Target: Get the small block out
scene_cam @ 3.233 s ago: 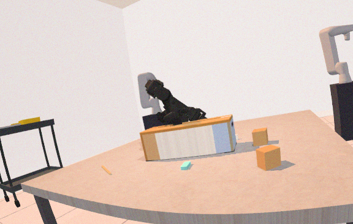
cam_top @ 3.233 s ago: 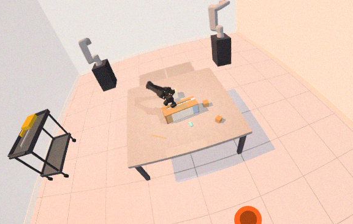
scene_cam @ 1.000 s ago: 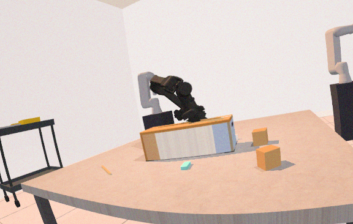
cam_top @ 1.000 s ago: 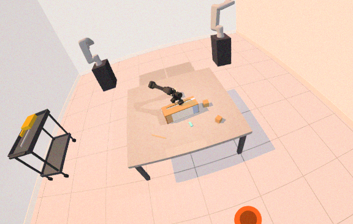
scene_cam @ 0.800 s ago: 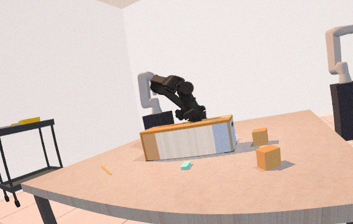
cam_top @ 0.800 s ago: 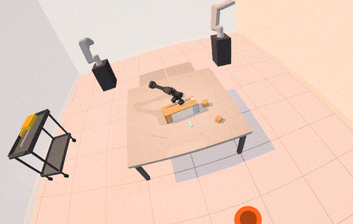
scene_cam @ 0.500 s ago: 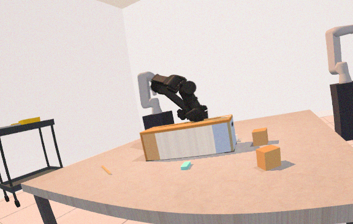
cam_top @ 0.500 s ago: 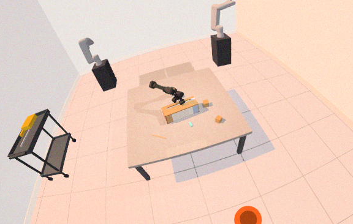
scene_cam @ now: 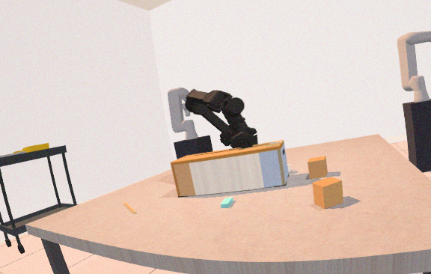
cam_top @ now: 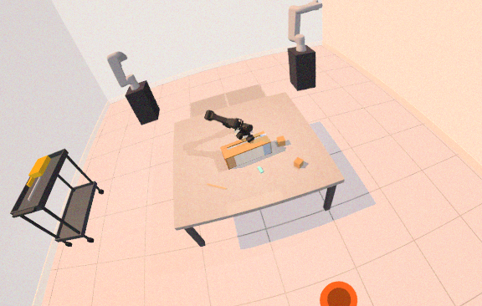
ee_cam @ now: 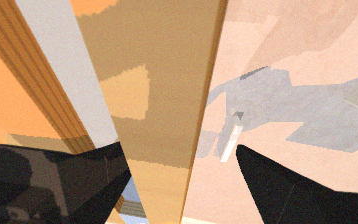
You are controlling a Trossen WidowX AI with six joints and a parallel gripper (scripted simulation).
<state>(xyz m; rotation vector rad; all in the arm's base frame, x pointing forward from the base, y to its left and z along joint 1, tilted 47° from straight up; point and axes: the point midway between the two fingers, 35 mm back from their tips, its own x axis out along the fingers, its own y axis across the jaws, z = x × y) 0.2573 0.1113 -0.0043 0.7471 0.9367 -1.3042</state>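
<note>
Block not made out: nothing discernible behind the box's [scene_cam: 227,174] pale, cloudy front. Long orange-framed box, slot along its top, resting on the tabletop [scene_cam: 365,217]. Pincer [ee_cam: 180,145] wide open, gripping nothing, straddling the box's rear top edge. Two orange cubes [scene_cam: 316,167] [scene_cam: 327,192] past the box's blue end; teal chip [scene_cam: 227,202] before it.

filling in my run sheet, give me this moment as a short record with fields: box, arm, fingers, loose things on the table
box: upright on the table, orange-edged box with pale front
arm: dark arm bent over the box's back top edge
fingers: gripper open, nothing held, straddling the box's top edge
loose things: two orange cubes, teal piece, thin orange stick
</note>
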